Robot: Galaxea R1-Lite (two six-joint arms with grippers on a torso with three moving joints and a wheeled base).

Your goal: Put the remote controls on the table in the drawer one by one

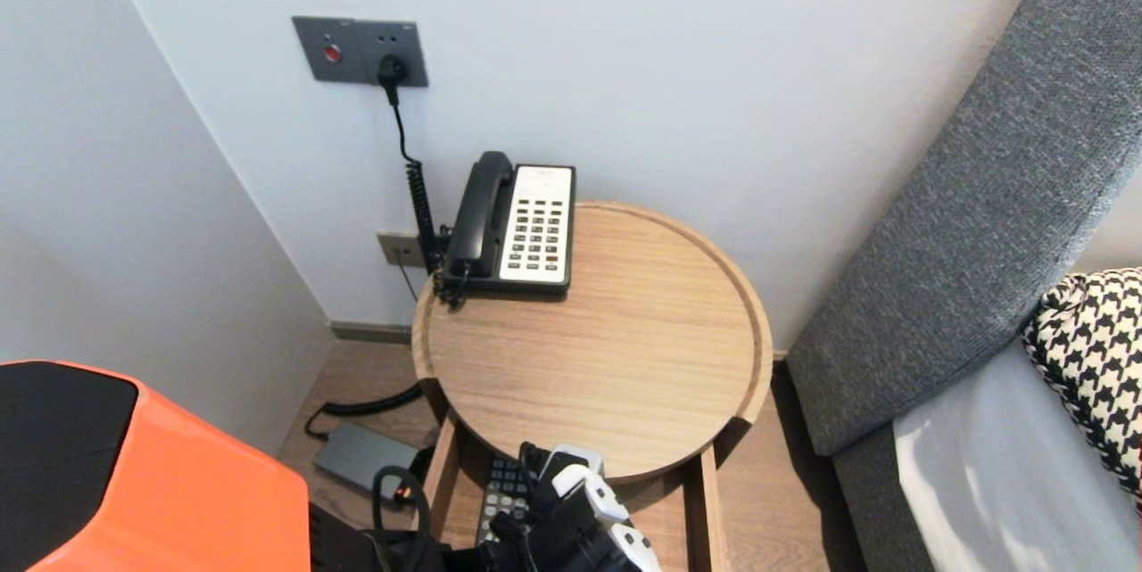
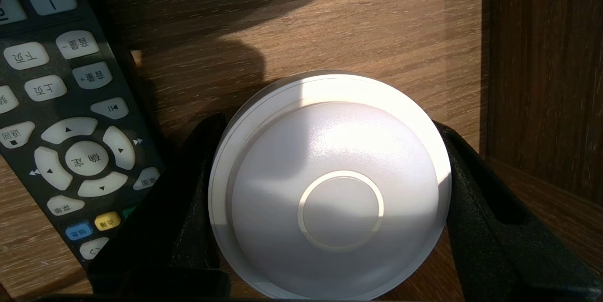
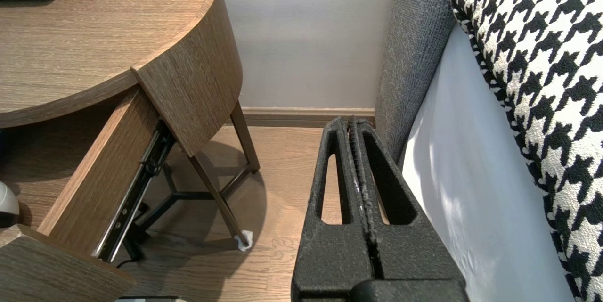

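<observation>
Remote control (image 2: 70,127) keys read 音量+, 音量-, 上页, 下页, 返回; centre key 确定.

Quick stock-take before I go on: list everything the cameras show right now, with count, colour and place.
table: 1, light wood, round, in the wall corner
phone: 1, black and white, back left of the tabletop
drawer: 1, wood, pulled open under the table
remote: 1, black with pale buttons, in the drawer
disc: 1, white, in the drawer beside the remote
socket plate: 1, grey, on the wall above the phone
adapter: 1, grey, on the floor left of the table
upholstery: 1, grey, right of the table
pillow: 1, black-and-white houndstooth, far right
cover: 1, orange and black, low left in the head view
left claw: 1, black, closed on the disc's sides
right claw: 1, black, shut, empty, over the floor between table and upholstery
</observation>
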